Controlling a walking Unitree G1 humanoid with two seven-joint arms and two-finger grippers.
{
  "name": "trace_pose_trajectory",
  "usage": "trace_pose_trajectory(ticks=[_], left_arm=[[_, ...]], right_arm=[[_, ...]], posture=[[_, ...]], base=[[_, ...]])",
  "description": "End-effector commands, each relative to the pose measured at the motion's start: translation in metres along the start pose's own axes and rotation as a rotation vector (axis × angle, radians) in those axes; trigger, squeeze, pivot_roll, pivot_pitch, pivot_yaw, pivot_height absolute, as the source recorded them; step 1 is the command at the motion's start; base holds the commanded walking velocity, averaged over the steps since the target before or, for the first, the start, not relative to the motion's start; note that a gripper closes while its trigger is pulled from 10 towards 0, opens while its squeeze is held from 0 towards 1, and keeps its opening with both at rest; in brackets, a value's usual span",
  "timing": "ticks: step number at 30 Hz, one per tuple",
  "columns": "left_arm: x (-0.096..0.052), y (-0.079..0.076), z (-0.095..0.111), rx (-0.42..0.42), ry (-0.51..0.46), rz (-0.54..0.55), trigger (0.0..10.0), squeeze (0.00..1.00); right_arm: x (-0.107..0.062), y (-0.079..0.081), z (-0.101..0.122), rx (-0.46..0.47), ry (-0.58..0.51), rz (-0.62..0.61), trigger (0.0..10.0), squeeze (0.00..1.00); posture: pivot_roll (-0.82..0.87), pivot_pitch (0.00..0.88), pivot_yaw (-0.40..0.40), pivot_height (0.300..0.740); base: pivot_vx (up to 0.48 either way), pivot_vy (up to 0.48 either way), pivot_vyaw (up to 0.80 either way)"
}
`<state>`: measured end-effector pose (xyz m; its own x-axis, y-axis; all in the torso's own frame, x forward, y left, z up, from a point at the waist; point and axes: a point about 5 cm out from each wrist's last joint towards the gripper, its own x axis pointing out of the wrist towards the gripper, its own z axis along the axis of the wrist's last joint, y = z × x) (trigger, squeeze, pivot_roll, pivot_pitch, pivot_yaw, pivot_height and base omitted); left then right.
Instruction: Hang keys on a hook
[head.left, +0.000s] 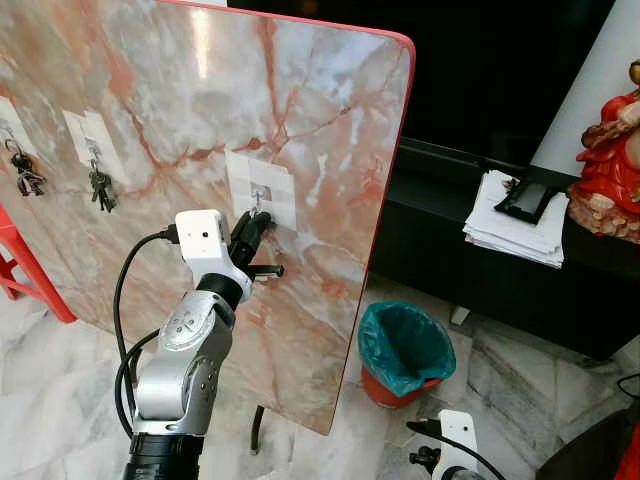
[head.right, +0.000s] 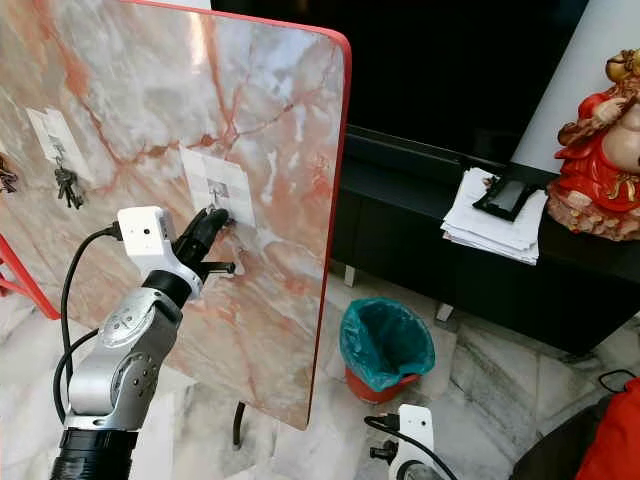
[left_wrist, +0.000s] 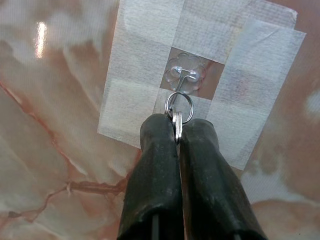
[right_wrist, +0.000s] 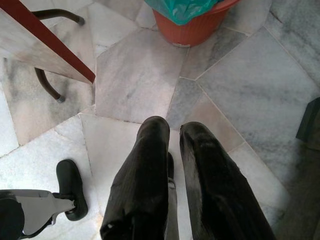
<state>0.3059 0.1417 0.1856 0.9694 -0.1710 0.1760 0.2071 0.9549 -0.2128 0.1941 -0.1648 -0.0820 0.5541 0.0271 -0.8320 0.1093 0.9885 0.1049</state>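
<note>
A marble board (head.left: 200, 110) with a red rim stands upright before me. A clear hook (left_wrist: 184, 77) is fixed to it inside a patch of white tape (head.left: 262, 188). My left gripper (left_wrist: 176, 127) is raised against that patch and is shut on a key. The silver key ring (left_wrist: 180, 107) sticks out past the fingertips and loops over the hook's wire. In the left eye view the left gripper (head.left: 258, 222) touches the board just under the hook. My right gripper (right_wrist: 172, 130) hangs low over the floor, slightly open and holding nothing.
Two other key bunches (head.left: 100, 187) (head.left: 25, 175) hang on taped hooks further left. A red bin with a teal bag (head.left: 405, 350) stands on the marble floor to the right of the board. A dark cabinet holds papers (head.left: 512, 225) and a red statue (head.left: 610, 170).
</note>
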Motion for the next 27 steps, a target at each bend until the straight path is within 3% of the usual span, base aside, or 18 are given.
trace_pose_trajectory(ticks=[1,27], left_arm=[[0.0028,-0.0034,0.0076,0.002,-0.032,-0.006,10.0,0.00],[0.0052,-0.0017,-0.0006,-0.063,0.030,0.012,10.0,0.00]], right_arm=[[-0.0001,-0.0012,-0.0004,-0.001,0.004,-0.005,10.0,0.00],[-0.0003,-0.0019,-0.0010,0.001,0.005,-0.004,10.0,0.00]], posture=[[-0.03,0.000,-0.085,0.740],[-0.04,0.000,-0.084,0.740]], base=[[0.000,0.000,0.00],[0.000,0.000,0.00]])
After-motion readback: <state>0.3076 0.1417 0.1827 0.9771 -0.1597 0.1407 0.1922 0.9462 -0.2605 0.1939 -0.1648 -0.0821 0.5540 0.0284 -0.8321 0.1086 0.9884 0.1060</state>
